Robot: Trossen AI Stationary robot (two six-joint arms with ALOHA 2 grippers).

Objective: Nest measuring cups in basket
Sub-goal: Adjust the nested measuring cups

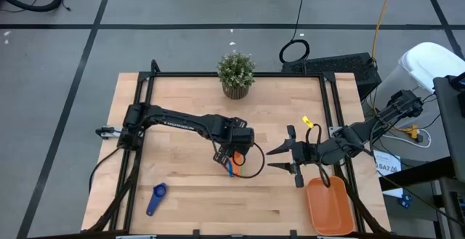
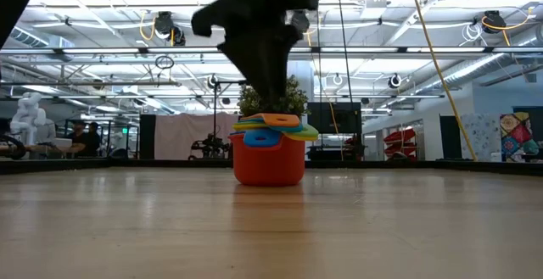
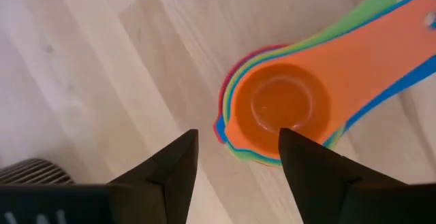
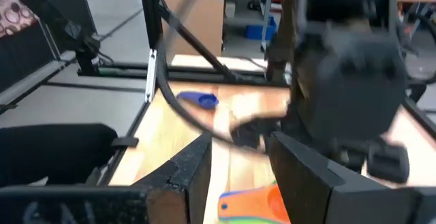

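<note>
Measuring cups (image 3: 279, 108) nested, mostly hidden beneath orange one, under left hand (image 3: 238, 159), fingers apart.

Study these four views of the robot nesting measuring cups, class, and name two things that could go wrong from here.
1. The left gripper hangs open right over the stack of cups; a sideways pull-away could tip or scatter it.
2. The stack stands on the table, not in the basket, and a blue cup lies apart. Moving the whole stack may spill it.
</note>
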